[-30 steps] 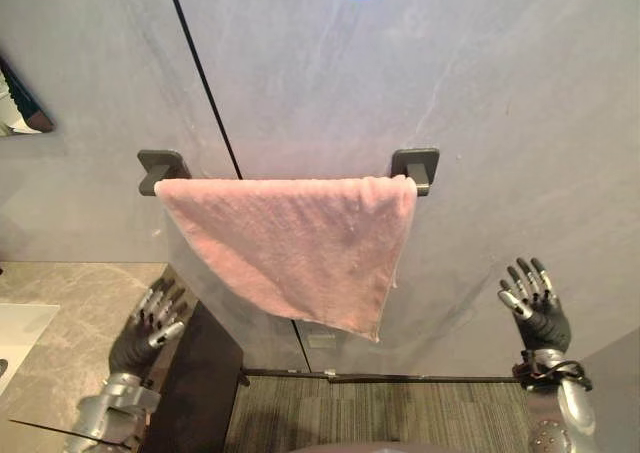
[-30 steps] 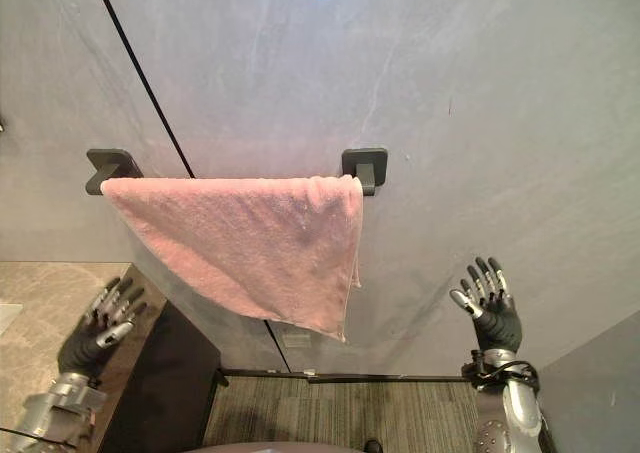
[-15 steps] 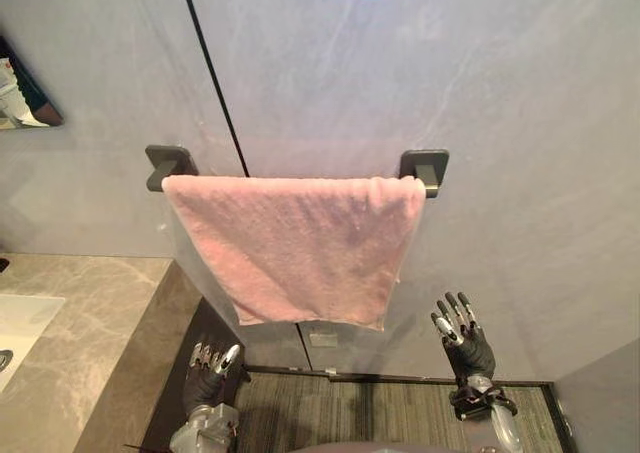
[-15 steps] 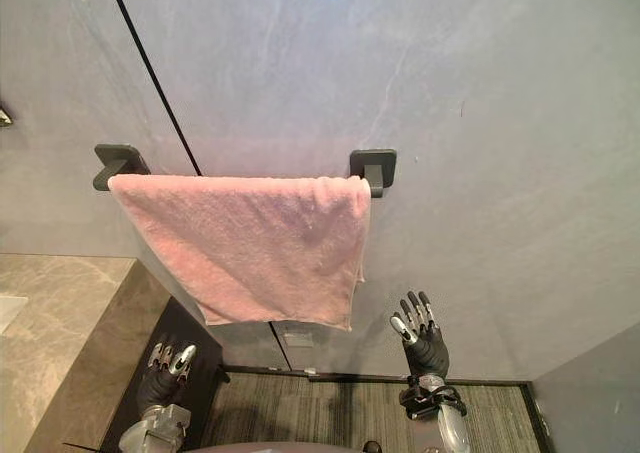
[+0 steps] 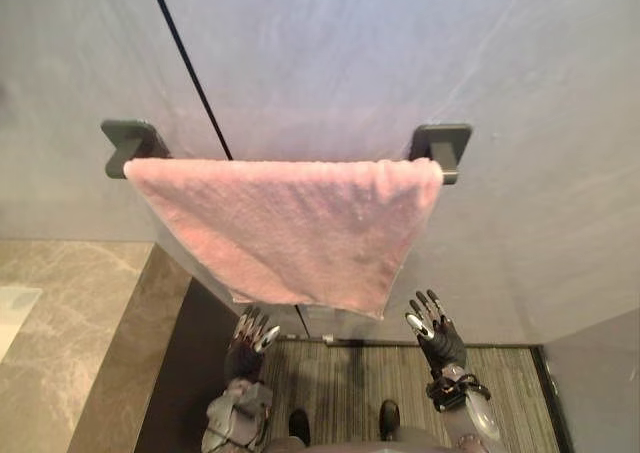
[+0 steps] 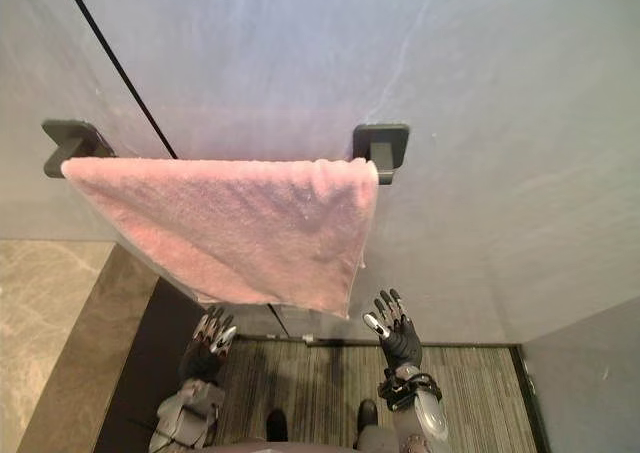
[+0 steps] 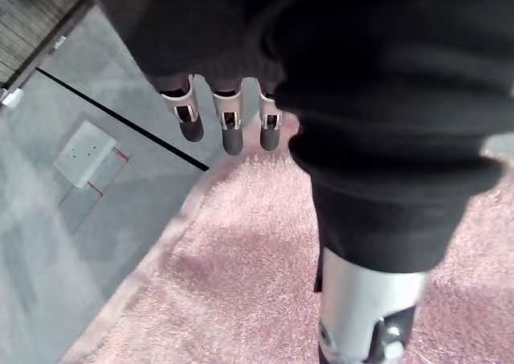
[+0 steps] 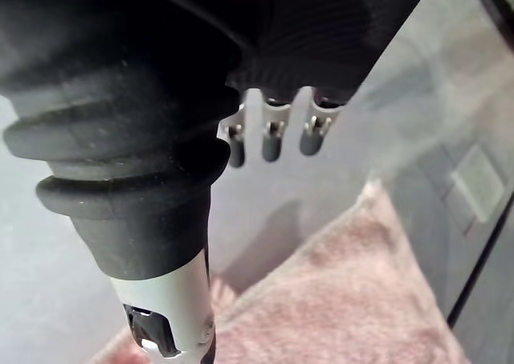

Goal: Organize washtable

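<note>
Both hands sit closer in under the pink towel [image 5: 285, 228] than half a second back, and the view itself has shifted too. Left hand [image 5: 252, 333] is raised below the towel's lower edge, fingers straight and spread, holding nothing. Towel hangs on the wall between two dark brackets [image 5: 441, 145]. Right hand [image 5: 432, 325] is upright just right of the towel's low corner, fingers apart and empty.
</note>
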Controlling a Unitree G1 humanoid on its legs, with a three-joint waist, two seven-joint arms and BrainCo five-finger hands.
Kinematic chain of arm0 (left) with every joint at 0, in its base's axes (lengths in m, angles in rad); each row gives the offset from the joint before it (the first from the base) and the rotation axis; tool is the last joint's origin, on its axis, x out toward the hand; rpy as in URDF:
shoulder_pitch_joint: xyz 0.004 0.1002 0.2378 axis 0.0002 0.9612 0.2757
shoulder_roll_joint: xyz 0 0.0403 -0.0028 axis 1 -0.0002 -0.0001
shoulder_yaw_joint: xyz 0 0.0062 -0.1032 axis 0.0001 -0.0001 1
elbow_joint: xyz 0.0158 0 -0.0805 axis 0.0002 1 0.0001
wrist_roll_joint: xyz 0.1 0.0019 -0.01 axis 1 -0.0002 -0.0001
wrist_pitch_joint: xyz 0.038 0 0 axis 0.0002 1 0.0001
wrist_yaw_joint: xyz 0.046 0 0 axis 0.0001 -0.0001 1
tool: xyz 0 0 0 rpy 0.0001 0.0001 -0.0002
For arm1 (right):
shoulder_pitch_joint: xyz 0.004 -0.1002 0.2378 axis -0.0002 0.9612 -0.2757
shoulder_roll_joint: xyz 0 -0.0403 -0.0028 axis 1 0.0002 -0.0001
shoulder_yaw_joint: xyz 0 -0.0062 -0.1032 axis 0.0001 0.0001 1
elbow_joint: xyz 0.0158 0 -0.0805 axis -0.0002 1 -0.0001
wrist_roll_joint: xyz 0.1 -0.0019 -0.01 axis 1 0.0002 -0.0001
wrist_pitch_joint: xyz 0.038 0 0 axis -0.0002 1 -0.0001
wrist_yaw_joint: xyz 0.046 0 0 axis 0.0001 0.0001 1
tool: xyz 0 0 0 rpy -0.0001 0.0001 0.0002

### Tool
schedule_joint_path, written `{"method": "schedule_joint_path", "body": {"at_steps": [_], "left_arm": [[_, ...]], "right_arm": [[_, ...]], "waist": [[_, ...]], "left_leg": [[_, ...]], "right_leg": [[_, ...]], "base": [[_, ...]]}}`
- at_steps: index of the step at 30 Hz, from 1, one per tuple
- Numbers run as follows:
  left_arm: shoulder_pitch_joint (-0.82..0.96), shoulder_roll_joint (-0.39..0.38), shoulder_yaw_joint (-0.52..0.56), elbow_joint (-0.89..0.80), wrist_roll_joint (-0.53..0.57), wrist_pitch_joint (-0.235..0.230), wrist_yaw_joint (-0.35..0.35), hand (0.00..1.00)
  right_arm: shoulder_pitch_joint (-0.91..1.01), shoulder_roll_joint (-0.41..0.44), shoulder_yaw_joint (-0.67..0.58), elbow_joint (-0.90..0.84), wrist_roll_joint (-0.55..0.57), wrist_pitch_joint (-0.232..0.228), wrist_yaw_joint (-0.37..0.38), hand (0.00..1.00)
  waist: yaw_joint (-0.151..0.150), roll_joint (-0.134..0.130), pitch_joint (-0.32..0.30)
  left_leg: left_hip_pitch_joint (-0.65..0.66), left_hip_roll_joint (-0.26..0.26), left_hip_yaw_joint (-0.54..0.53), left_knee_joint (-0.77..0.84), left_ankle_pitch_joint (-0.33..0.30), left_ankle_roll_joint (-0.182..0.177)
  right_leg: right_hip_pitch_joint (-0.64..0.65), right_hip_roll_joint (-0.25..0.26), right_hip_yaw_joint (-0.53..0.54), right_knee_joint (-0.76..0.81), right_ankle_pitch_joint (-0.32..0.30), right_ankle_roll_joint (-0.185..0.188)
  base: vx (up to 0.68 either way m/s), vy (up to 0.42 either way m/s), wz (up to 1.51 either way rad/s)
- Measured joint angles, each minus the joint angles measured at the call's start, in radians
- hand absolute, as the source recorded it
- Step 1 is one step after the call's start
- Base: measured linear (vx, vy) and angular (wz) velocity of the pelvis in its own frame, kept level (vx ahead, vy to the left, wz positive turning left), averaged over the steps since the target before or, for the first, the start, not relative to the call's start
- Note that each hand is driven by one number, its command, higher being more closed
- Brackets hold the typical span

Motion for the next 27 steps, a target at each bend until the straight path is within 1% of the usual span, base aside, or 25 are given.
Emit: {"method": "schedule_joint_path", "body": {"at_steps": [1, 2, 3, 4, 5, 6, 7, 9, 10, 11, 12, 13, 14, 15, 16, 18, 19, 20, 21, 22, 23, 24, 25, 26, 27], "left_arm": [[-0.017, 0.005, -0.003, 0.001, 0.000, -0.001, 0.002, 0.00], [-0.033, 0.026, -0.014, -0.001, 0.000, -0.019, 0.003, 0.00], [-0.037, 0.041, -0.012, 0.002, -0.001, -0.028, 0.011, 0.00], [-0.035, 0.045, -0.014, 0.002, -0.001, -0.029, 0.017, 0.00], [-0.031, 0.047, -0.014, 0.003, -0.002, -0.034, 0.019, 0.00], [-0.029, 0.047, -0.014, 0.004, -0.003, -0.038, 0.020, 0.00], [-0.027, 0.044, -0.014, 0.024, -0.003, -0.038, 0.021, 0.00], [-0.008, 0.034, -0.034, 0.029, -0.005, -0.037, 0.022, 0.00], [0.000, 0.034, -0.038, 0.029, -0.005, -0.037, 0.022, 0.00], [0.024, 0.035, -0.042, 0.029, -0.005, -0.036, 0.022, 0.00], [0.033, 0.033, -0.043, 0.029, -0.005, -0.035, 0.021, 0.00], [0.050, 0.028, -0.042, 0.029, -0.017, -0.035, 0.021, 0.00], [0.055, 0.027, -0.042, 0.029, -0.024, -0.034, 0.022, 0.00], [0.058, 0.027, -0.042, 0.030, -0.031, -0.033, 0.022, 0.00], [0.055, 0.026, -0.045, 0.029, -0.044, -0.034, 0.020, 0.00], [0.058, 0.026, -0.061, 0.031, -0.044, -0.033, 0.017, 0.00], [0.059, 0.027, -0.073, 0.031, -0.044, -0.033, 0.016, 0.00], [0.059, 0.027, -0.084, 0.031, -0.044, -0.033, 0.015, 0.00], [0.059, 0.027, -0.087, 0.030, -0.044, -0.033, 0.014, 0.00], [0.049, 0.026, -0.096, 0.030, -0.044, -0.033, 0.014, 0.00], [0.026, 0.028, -0.122, 0.027, -0.044, -0.036, 0.014, 0.00], [0.019, 0.032, -0.129, 0.027, -0.044, -0.036, 0.015, 0.00], [-0.010, 0.063, -0.128, 0.044, -0.044, -0.033, 0.017, 0.00], [-0.017, 0.065, -0.129, 0.044, -0.044, -0.034, 0.017, 0.00], [-0.017, 0.070, -0.129, 0.051, -0.045, -0.038, 0.021, 0.00]], "right_arm": [[0.002, 0.004, 0.003, 0.008, 0.000, 0.000, -0.001, 0.00], [-0.002, 0.005, 0.021, 0.027, -0.001, 0.000, 0.000, 0.00], [-0.013, -0.002, 0.049, 0.038, -0.007, 0.000, 0.000, 0.00], [-0.024, -0.007, 0.059, 0.036, -0.011, 0.000, 0.001, 0.00], [-0.039, -0.019, 0.083, 0.036, -0.013, -0.003, 0.000, 0.00], [-0.064, -0.034, 0.095, 0.036, -0.014, -0.011, 0.001, 0.00], [-0.090, -0.046, 0.117, 0.036, -0.014, -0.020, 0.000, 0.00], [-0.103, -0.074, 0.138, 0.036, -0.015, -0.032, 0.000, 0.00], [-0.101, -0.077, 0.146, 0.036, -0.015, -0.035, 0.001, 0.00], [-0.098, -0.079, 0.158, 0.035, -0.015, -0.041, 0.001, 0.00], [-0.094, -0.080, 0.158, 0.035, -0.015, -0.041, 0.001, 0.00], [-0.086, -0.093, 0.158, 0.034, -0.015, -0.041, 0.000, 0.00], [-0.082, -0.096, 0.160, 0.034, -0.015, -0.040, 0.000, 0.00], [-0.071, -0.101, 0.155, 0.032, -0.015, -0.041, -0.001, 0.00], [-0.073, -0.108, 0.154, 0.034, -0.014, -0.043, -0.001, 0.00], [-0.069, -0.119, 0.135, 0.035, -0.010, -0.049, -0.001, 0.00], [-0.060, -0.126, 0.125, 0.035, -0.008, -0.058, -0.001, 0.00], [-0.043, -0.131, 0.124, 0.035, -0.008, -0.062, 0.000, 0.00], [-0.038, -0.131, 0.124, 0.034, -0.008, -0.063, 0.000, 0.00], [-0.019, -0.132, 0.124, 0.034, -0.008, -0.066, 0.002, 0.00], [-0.010, -0.143, 0.117, 0.037, -0.007, -0.065, 0.003, 0.00], [-0.007, -0.139, 0.119, 0.039, -0.006, -0.061, 0.003, 0.00], [0.007, -0.109, 0.109, 0.043, 0.000, -0.057, 0.010, 0.00], [0.013, -0.094, 0.100, 0.046, 0.007, -0.060, 0.012, 0.00], [0.002, -0.072, 0.082, 0.046, 0.026, -0.060, 0.010, 0.00]], "waist": [[-0.008, -0.007, 0.003], [-0.020, -0.032, 0.001], [-0.020, -0.054, 0.001], [-0.017, -0.055, 0.000], [-0.015, -0.052, 0.002], [0.004, -0.050, 0.004], [0.016, -0.036, 0.013], [0.013, -0.009, 0.036], [0.012, -0.008, 0.040], [0.011, -0.005, 0.055], [0.010, -0.002, 0.059], [0.010, 0.002, 0.064], [0.009, 0.011, 0.069], [0.008, 0.001, 0.067], [0.006, -0.018, 0.073], [-0.004, -0.024, 0.078], [-0.010, -0.013, 0.071], [-0.029, 0.001, 0.062], [-0.033, 0.003, 0.061], [-0.040, 0.015, 0.050], [-0.049, 0.043, 0.042], [-0.049, 0.035, 0.034], [-0.078, -0.001, 0.010], [-0.073, 0.003, 0.008], [-0.056, 0.006, 0.002]], "left_leg": [[-0.002, -0.008, -0.031, 0.006, 0.005, -0.001], [-0.017, -0.029, -0.091, 0.032, 0.006, -0.002], [-0.035, -0.040, -0.124, 0.057, 0.007, -0.003], [-0.048, -0.043, -0.131, 0.070, 0.008, -0.005], [-0.070, -0.042, -0.145, 0.089, 0.011, -0.009], [-0.097, -0.041, -0.160, 0.103, 0.015, -0.017], [-0.132, -0.032, -0.191, 0.129, 0.020, -0.024], [-0.157, -0.006, -0.244, 0.173, 0.026, -0.035], [-0.157, 0.002, -0.256, 0.180, 0.027, -0.036], [-0.157, 0.015, -0.271, 0.193, 0.027, -0.036], [-0.157, 0.025, -0.272, 0.194, 0.027, -0.035], [-0.160, 0.057, -0.232, 0.187, 0.013, -0.020], [-0.161, 0.072, -0.195, 0.185, -0.001, -0.005], [-0.169, 0.093, -0.124, 0.192, -0.068, 0.049], [-0.207, 0.106, -0.027, 0.297, -0.086, 0.068], [-0.226, 0.110, 0.048, 0.448, -0.093, 0.079], [-0.214, 0.121, 0.109, 0.566, -0.112, 0.107], [-0.179, 0.151, 0.181, 0.705, -0.177, 0.153], [-0.168, 0.157, 0.196, 0.722, -0.192, 0.153], [-0.142, 0.190, 0.248, 0.778, -0.217, 0.157], [-0.190, 0.213, 0.323, 0.780, -0.201, 0.150], [-0.189, 0.195, 0.330, 0.738, -0.194, 0.144], [-0.135, 0.087, 0.284, 0.505, -0.182, 0.133], [-0.124, 0.108, 0.343, 0.550, -0.228, 0.183], [-0.063, 0.176, 0.423, 0.644, -0.296, 0.169]], "right_leg": [[0.001, -0.010, 0.016, 0.079, -0.044, -0.011], [0.025, -0.026, 0.077, 0.156, -0.107, 0.010], [0.039, -0.019, 0.131, 0.167, -0.139, 0.005], [0.045, -0.016, 0.145, 0.161, -0.149, -0.002], [0.057, -0.011, 0.158, 0.138, -0.166, -0.007], [0.070, -0.010, 0.149, 0.099, -0.190, -0.030], [0.086, 0.000, 0.123, 0.060, -0.209, -0.033], [0.113, 0.035, 0.052, 0.059, -0.200, -0.048], [0.122, 0.045, 0.035, 0.059, -0.200, -0.060], [0.144, 0.068, -0.012, 0.072, -0.206, -0.084], [0.147, 0.078, -0.030, 0.082, -0.210, -0.094], [0.145, 0.095, -0.062, 0.109, -0.216, -0.113], [0.145, 0.101, -0.079, 0.114, -0.214, -0.120], [0.145, 0.088, -0.103, 0.106, -0.206, -0.134], [0.139, 0.054, -0.141, 0.098, -0.196, -0.163], [0.138, 0.025, -0.179, 0.089, -0.176, -0.159], [0.139, 0.008, -0.207, 0.081, -0.166, -0.154], [0.140, -0.016, -0.259, 0.081, -0.162, -0.148], [0.140, -0.023, -0.271, 0.081, -0.160, -0.146], [0.139, -0.042, -0.324, 0.089, -0.157, -0.141], [0.110, -0.037, -0.376, 0.133, -0.162, -0.137], [0.099, -0.035, -0.375, 0.123, -0.176, -0.134], [0.108, -0.049, -0.380, 0.011, -0.132, -0.149], [0.128, -0.057, -0.447, -0.021, -0.095, -0.144], [0.145, -0.068, -0.515, -0.014, -0.085, -0.144]], "base": [[0.12, -0.058, 1.40], [0.08, -0.160, 1.43], [0.06, -0.197, 1.32], [-0.02, -0.215, 0.85], [-0.06, -0.192, 0.59], [-0.11, -0.220, 0.69], [-0.13, -0.178, 0.63], [-0.21, -0.184, 0.84], [-0.26, -0.217, 0.98], [-0.18, -0.150, 0.70], [-0.29, -0.231, 0.78], [-0.26, -0.210, 0.51], [-0.26, -0.207, 0.63], [-0.23, -0.090, 0.75], [-0.22, -0.040, 0.78], [-0.20, -0.020, 0.70], [-0.21, 0.023, 1.08], [-0.20, 0.057, 0.97], [-0.11, 0.084, 1.23], [-0.08, 0.052, 1.45], [-0.09, 0.037, 1.67], [-0.15, -0.006, 2.25], [-0.14, 0.003, 1.94], [-0.17, 0.043, 2.21], [-0.10, 0.051, 1.42]]}}
